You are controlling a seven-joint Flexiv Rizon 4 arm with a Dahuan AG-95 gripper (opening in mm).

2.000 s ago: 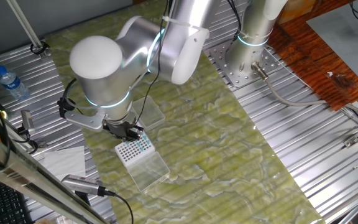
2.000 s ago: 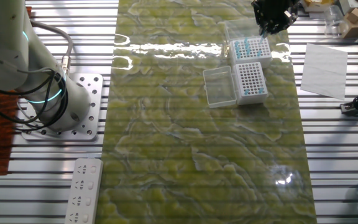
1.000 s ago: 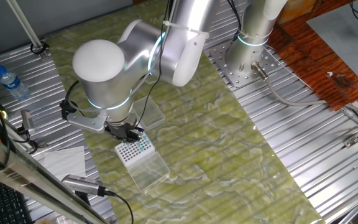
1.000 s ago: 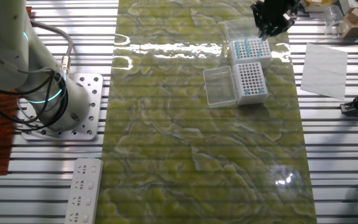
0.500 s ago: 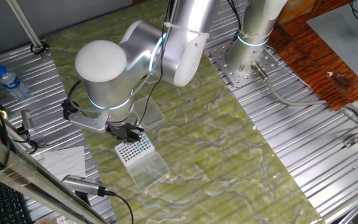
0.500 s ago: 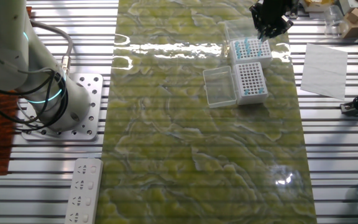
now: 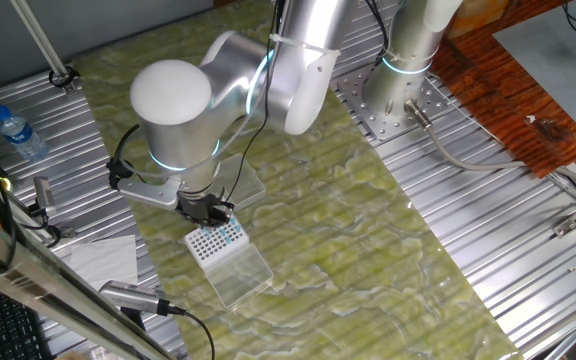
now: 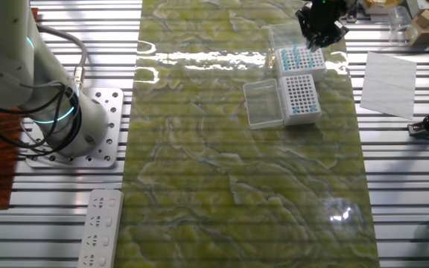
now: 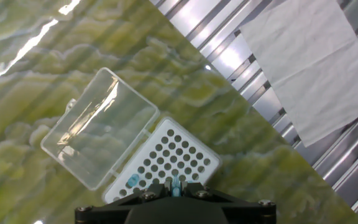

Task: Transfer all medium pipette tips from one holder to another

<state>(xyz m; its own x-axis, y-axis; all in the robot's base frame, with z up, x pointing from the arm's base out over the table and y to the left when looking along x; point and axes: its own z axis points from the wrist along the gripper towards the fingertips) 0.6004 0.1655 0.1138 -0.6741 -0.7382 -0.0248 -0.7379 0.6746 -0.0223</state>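
Note:
Two white grid holders stand side by side. One holder carries rows of light-blue medium pipette tips. The other holder is mostly bare holes with a few blue tips along one edge. In the hand view a holder shows mostly bare holes and one seated blue tip. My gripper is shut on a single blue-topped tip just above that grid. It hovers over the holders in both fixed views.
Each holder has a clear hinged lid lying open beside it. A white paper sheet lies on the ribbed metal table past the green mat. A water bottle and cables sit at the table's edge.
The arm has swung slightly, and the gripper has drifted a little to the left over the holders in the other fixed view, still low above them.

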